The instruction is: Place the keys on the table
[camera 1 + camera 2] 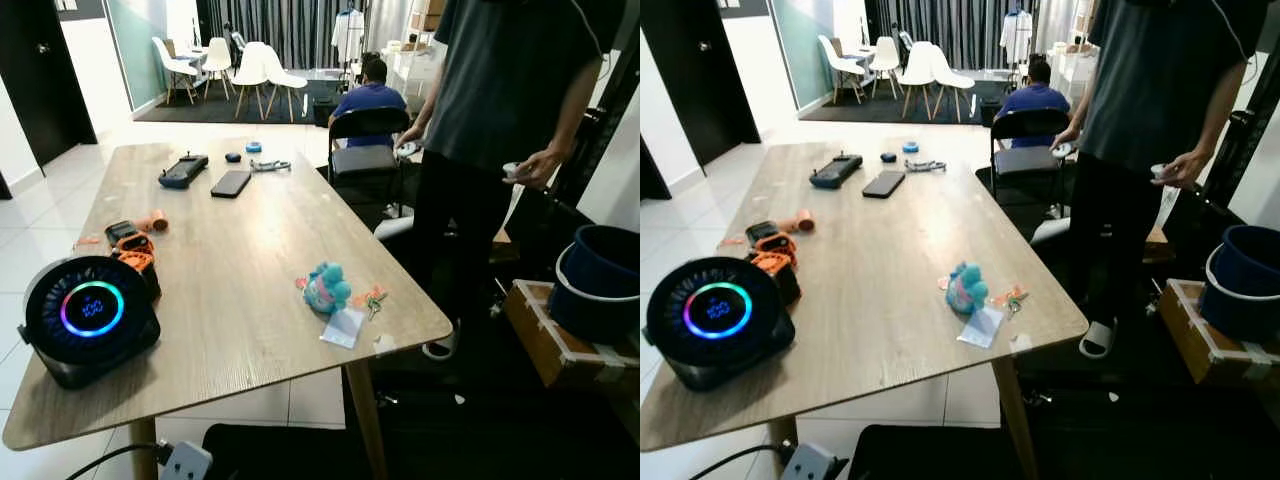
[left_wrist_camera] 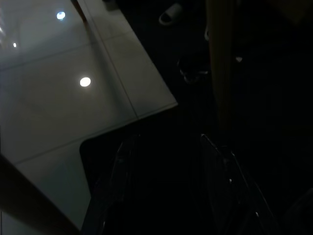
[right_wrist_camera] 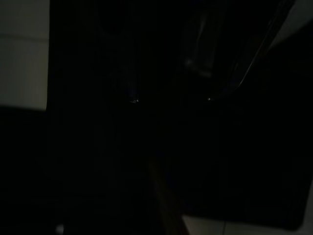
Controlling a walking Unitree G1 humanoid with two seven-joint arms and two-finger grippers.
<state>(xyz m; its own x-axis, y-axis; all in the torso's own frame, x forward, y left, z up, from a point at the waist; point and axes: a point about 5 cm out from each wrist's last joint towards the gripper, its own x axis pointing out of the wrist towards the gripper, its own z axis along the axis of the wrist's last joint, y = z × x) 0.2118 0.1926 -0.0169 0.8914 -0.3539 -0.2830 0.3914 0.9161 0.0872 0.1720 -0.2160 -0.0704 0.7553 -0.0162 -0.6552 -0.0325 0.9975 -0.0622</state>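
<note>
Operator, you will find the keys (image 1: 373, 299) lying flat on the wooden surface (image 1: 230, 260), near its right-hand front corner, with an orange tag among them. They sit just beside a small teal plush toy (image 1: 326, 287), on its right, and a clear plastic sleeve (image 1: 343, 327) lies just in front of both, close to the edge. Nothing grips the keys. Your left gripper (image 2: 171, 161) hangs low in shade over a dark mat and pale floor tiles; its two fingers show faintly with a clear gap between them, so the jaws stand apart and empty. Your right gripper (image 3: 168, 98) hangs in near darkness; two faint glints mark its fingertips set apart, so those jaws are likewise parted and hold nothing. On the left of the surface stands a round black fan (image 1: 88, 318) with a glowing ring, and an orange-and-black device (image 1: 133, 250) rests just behind it. At the far end lie a black phone (image 1: 231, 183) and a dark handheld console (image 1: 183, 170), near each other. A person in a dark shirt (image 1: 500, 100) stands at the right side of the surface, beside a black chair (image 1: 366, 150).
</note>
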